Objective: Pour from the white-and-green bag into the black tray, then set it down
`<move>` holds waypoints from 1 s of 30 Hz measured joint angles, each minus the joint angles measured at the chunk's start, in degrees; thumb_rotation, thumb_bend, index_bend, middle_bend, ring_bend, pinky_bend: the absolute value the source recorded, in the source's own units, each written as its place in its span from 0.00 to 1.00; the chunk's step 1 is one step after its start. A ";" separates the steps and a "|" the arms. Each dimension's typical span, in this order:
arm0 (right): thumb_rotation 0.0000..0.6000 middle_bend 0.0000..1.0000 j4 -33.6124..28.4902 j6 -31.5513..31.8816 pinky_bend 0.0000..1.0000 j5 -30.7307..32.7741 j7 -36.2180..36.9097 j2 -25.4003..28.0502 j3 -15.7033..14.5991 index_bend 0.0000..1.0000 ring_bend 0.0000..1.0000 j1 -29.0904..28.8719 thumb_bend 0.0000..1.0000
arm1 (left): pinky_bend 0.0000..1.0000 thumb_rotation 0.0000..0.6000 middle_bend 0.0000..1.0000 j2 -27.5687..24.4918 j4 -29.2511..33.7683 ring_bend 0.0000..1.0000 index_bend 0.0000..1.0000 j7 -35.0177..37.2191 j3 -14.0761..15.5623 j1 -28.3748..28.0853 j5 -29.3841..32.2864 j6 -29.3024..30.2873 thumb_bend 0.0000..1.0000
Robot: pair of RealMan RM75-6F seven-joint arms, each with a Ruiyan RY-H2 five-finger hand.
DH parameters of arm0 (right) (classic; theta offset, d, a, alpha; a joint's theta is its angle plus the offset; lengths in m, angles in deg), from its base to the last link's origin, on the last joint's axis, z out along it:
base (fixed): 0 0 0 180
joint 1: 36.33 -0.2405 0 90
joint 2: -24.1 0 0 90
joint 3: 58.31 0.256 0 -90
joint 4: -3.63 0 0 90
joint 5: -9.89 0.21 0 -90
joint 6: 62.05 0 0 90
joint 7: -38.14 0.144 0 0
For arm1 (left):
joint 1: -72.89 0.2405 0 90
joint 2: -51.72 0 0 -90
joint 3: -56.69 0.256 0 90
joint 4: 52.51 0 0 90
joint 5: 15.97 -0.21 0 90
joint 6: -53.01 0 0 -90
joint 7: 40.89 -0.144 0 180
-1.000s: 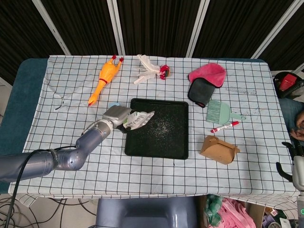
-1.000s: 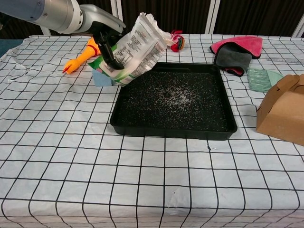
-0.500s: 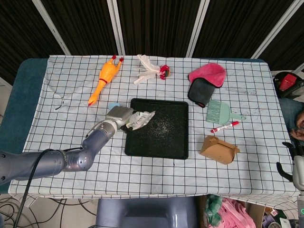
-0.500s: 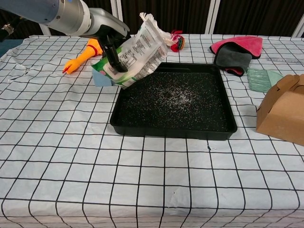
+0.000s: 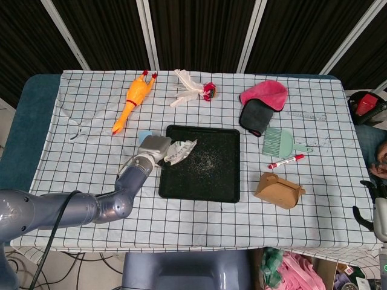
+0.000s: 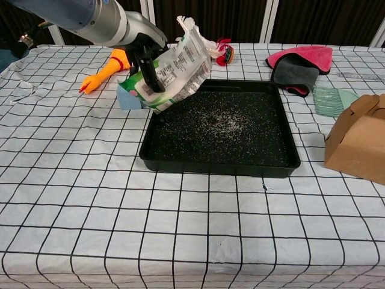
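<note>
My left hand [image 5: 153,147] [image 6: 144,50] grips the white-and-green bag [image 6: 174,71] [image 5: 179,151] around its lower half. The bag hangs tilted over the far-left corner of the black tray [image 6: 283,150] [image 5: 227,187], its crumpled open top pointing up and to the right. Fine pale grains lie scattered across the middle of the tray floor. My right hand [image 5: 376,208] shows only at the far right edge of the head view, beyond the table; how its fingers lie is not visible.
A small blue block [image 6: 127,96] stands just left of the tray under the bag. Behind lie a rubber chicken [image 5: 134,99], a white-and-red toy [image 5: 192,88] and pink and black cloths [image 5: 261,104]. A green brush [image 5: 280,142], red marker [image 5: 286,161] and brown box [image 5: 278,190] sit to the right.
My left hand has barely moved, only turning a little, and the bag has kept much the same tilt while staying over the tray's left corner. The right hand has not moved.
</note>
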 measured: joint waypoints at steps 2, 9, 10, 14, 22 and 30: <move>1.00 0.10 0.04 -0.06 0.23 0.06 -0.02 -0.02 0.00 0.21 0.19 -0.01 0.29 | 0.56 1.00 0.48 0.18 -0.04 0.39 0.44 -1.16 -0.13 -0.72 2.01 0.39 0.72; 1.00 0.10 0.14 -0.11 0.23 0.24 -0.18 -0.10 0.05 0.21 0.19 -0.03 0.29 | 0.57 1.00 0.49 -0.03 -0.34 0.39 0.44 -4.99 -0.28 -2.42 7.44 -0.20 0.72; 1.00 0.10 0.15 -0.10 0.23 0.25 -0.21 -0.11 0.06 0.21 0.19 -0.03 0.29 | 0.57 1.00 0.49 -0.01 -0.46 0.39 0.44 -5.91 -0.19 -2.75 8.42 -0.30 0.72; 1.00 0.10 0.15 -0.21 0.23 0.26 -0.37 -0.18 0.01 0.21 0.19 -0.08 0.29 | 0.57 1.00 0.49 0.19 -1.18 0.40 0.45 -8.02 -0.32 -3.57 11.53 -0.60 0.72; 1.00 0.10 0.27 -0.28 0.23 0.36 -0.50 -0.30 0.04 0.21 0.19 -0.13 0.30 | 0.57 1.00 0.50 0.67 -2.34 0.40 0.45 -10.65 -1.46 -4.19 15.46 -0.88 0.72; 1.00 0.10 0.41 -0.42 0.23 0.48 -0.42 -0.33 0.07 0.21 0.19 -0.17 0.30 | 0.58 1.00 0.50 0.92 -3.22 0.41 0.45 -14.99 -2.48 -5.16 21.06 -0.65 0.72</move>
